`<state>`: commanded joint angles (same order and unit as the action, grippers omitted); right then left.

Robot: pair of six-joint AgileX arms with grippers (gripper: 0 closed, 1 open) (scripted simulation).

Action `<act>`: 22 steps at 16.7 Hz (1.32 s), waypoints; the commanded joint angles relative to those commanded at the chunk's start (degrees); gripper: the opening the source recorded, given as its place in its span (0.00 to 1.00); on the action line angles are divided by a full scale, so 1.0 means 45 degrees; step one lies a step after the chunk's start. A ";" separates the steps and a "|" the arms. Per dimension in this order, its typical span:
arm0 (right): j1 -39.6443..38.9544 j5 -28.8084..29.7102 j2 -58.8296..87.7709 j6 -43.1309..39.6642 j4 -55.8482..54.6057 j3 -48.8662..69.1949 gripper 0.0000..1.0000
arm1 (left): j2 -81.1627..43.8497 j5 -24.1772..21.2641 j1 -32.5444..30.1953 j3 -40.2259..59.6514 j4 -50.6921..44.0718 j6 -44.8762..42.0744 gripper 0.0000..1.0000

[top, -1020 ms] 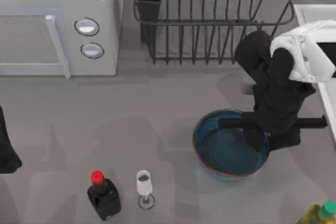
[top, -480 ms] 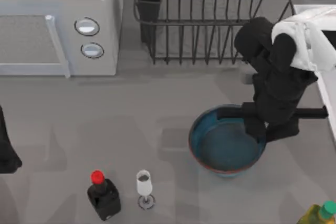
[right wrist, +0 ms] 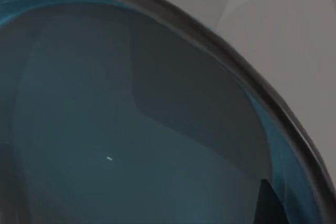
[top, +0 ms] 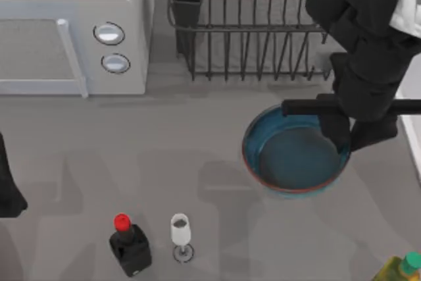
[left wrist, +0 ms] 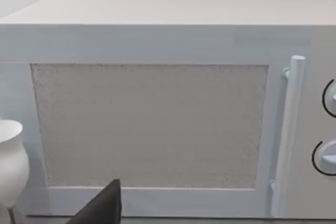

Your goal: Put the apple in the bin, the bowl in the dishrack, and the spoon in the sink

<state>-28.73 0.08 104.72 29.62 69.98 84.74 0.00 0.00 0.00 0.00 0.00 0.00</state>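
Our right hand point(top: 352, 137) reaches down over the right edge of the bowl point(top: 289, 159), its fingers closed over the rim and gripping it. The bowl sits tilted above the worktop point(top: 164, 143), just in front of the dishrack point(top: 256, 24). Our left arm point(top: 8, 182) stays parked at the left edge.

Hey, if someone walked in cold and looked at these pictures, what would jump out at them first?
Probably the big blue bowl at the table's right, with the right gripper clamped on its rim just in front of the black dishrack. Next, the white microwave at the back left. The left arm sits parked at the table's left edge.
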 joint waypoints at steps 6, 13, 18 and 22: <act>-0.0118 0.0144 -0.0004 -0.0060 -0.0159 0.0005 0.00 | 0.0000 0.0000 0.0000 0.0000 0.0000 0.0000 1.00; -0.2103 0.4108 -0.1161 -0.1748 -0.4361 0.0098 0.00 | 0.0000 0.0000 0.0000 0.0000 0.0000 0.0000 1.00; -0.4299 0.8406 -0.2637 -0.3776 -0.9359 -0.0140 0.00 | 0.0000 0.0000 0.0000 0.0000 0.0000 0.0000 1.00; -0.5859 1.1615 -0.3955 -0.5255 -1.3223 -0.0368 0.00 | 0.0000 0.0000 0.0000 0.0000 0.0000 0.0000 1.00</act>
<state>-55.10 52.35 86.92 5.97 10.48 83.08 0.00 0.00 0.00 0.00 0.00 0.00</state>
